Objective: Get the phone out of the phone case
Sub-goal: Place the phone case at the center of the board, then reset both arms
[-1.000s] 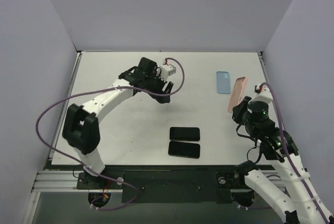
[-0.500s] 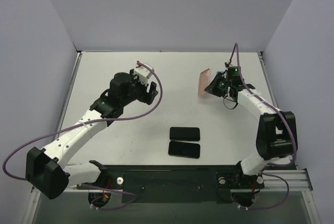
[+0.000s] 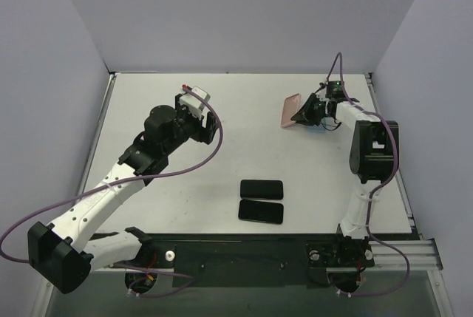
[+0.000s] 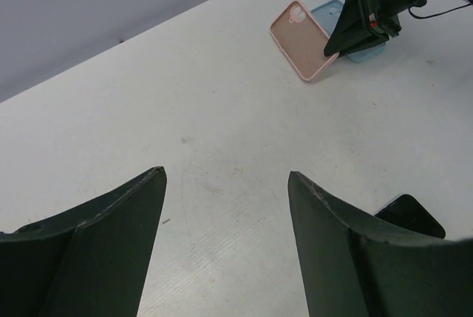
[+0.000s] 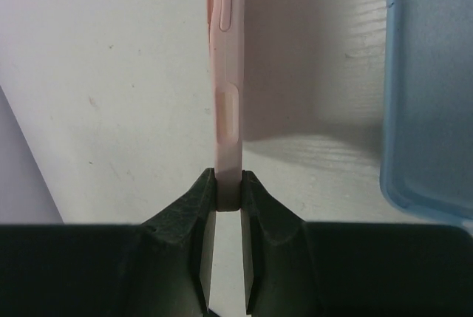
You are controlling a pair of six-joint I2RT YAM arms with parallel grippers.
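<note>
We see a white table [image 3: 251, 103] with two black phones lying flat toward its front edge, the far phone [image 3: 261, 189] just beside the near phone [image 3: 260, 212]. At its far right lies a blue case [image 5: 429, 88].

- Pink phone case [image 3: 289, 111] is tilting on edge just beside the blue case [image 5: 432, 88].
- Two black phones [image 3: 261, 189] [image 3: 260, 212] are lying flat, well apart from the blue case.

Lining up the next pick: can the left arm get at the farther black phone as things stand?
Probably yes. The left hand is open and empty, nothing lies between it and the far black phone, and the right hand, shut on the pink case, is off at the far edge.
</note>
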